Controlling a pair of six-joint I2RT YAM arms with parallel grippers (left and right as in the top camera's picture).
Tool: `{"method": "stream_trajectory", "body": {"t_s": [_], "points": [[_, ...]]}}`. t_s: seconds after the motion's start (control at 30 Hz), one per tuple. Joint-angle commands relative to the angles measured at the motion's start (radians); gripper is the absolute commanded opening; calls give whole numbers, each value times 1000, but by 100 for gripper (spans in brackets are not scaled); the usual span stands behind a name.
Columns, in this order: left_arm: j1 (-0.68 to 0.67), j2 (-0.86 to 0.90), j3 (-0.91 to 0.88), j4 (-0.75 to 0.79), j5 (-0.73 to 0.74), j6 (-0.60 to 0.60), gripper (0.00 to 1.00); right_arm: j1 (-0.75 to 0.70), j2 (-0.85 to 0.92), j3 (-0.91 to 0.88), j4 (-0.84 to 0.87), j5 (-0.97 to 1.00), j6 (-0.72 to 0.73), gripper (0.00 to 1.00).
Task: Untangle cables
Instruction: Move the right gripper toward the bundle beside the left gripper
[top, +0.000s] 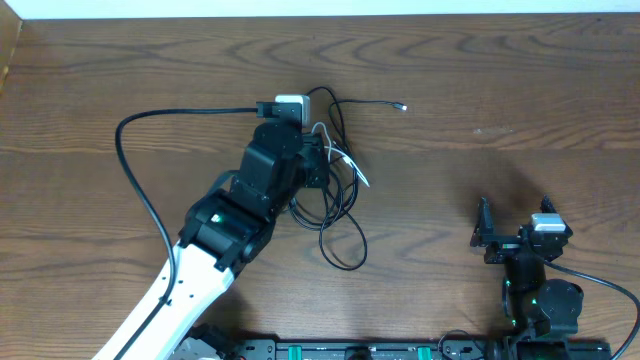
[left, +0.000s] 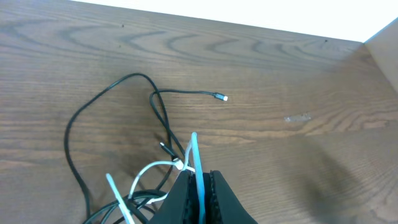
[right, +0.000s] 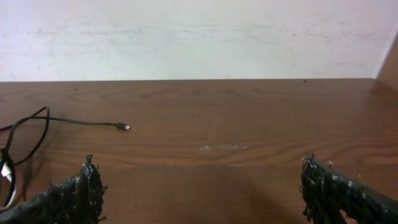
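Overhead, the left arm (top: 235, 215) rises closest to the lens, reaching across the table (top: 500, 90) from its near edge toward the middle. Its wrist covers most of the left gripper (top: 318, 165), so its jaws cannot be judged from here. The cables (top: 338, 228) lie in a loose tangle just beside it, about midway between the near and far edges. There are black loops, a white cable (top: 352, 170) partly tucked under the arm, and one black cable (top: 375, 103) trailing toward the far edge. The right gripper (top: 515, 212) sits near the near right corner, well apart from the tangle.

From the left wrist, the left gripper's fingers (left: 214, 193) fill the bottom edge, clenched on the white cable, which stands up between them. Its lower run is cut off by the frame. The black cable's free end lies apart on bare wood.

From the right wrist, the right gripper's fingers (right: 78, 190) are spread wide with nothing between them, their tips blurred. Only the tangle's edge shows at the left.
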Motion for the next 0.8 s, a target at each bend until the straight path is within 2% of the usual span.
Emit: {"method": "stream_trajectory", "body": {"t_s": [0.0,0.1,0.2,0.3,0.47,0.63,0.77], "points": [[-2,42,19,26,2,-39,8,13,-5,-3,8,1,-11,99],[-2,80,19,48,22,-89,8,13,-5,-3,29,-62,31,99],[-2,121,19,53,24,-106,8,13,-5,-3,44,-146,145,99],[-2,163,19,49,24,-128,8,13,-5,-3,47,-228,346,99],[-2,219,19,47,23,-232,8,13,-5,-3,30,-380,714,99],[-2,238,19,47,24,-233,8,13,-5,-3,30,-457,851,99],[-2,238,19,50,24,-232,8,14,-4,-3,38,-476,865,99]]}}
